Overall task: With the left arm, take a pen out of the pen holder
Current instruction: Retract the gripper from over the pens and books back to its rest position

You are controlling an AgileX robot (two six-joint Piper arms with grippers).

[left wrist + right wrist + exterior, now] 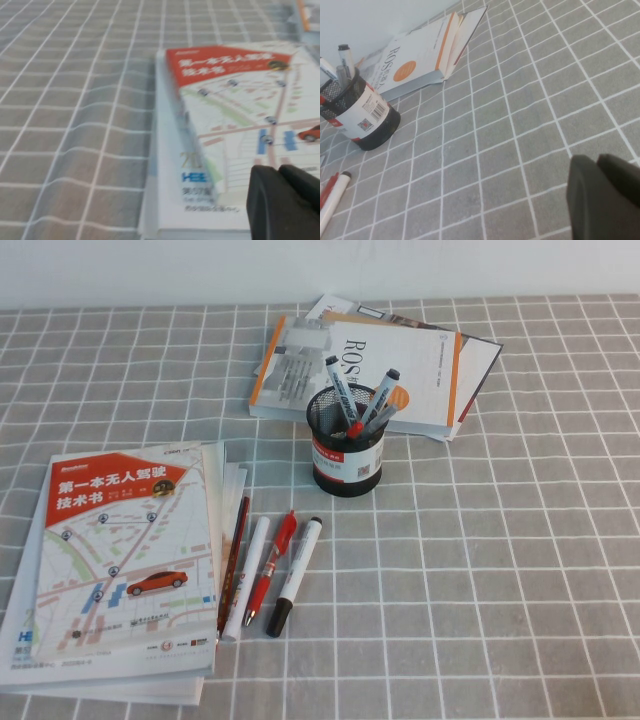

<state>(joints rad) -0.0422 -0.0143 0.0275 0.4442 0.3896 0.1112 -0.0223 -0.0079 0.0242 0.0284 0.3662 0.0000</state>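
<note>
1. High view shows the pens (340,390) standing tilted in the black mesh pen holder (347,458) at mid-table. They are slim, rigid plastic markers, surely light and a bit slippery. I'd pinch one by the capped end above the rim.
2. That holder is a round wire cup with a label, and I judge it easy to tip.
3. Four loose pens (268,575) lie beside a glossy map-cover book (120,540) on checked cloth (500,590).
4. Left gripper (279,172), pressed together and empty, hovers over that book, well apart from the holder. Right gripper (596,162), also closed, hangs over bare cloth.
</note>
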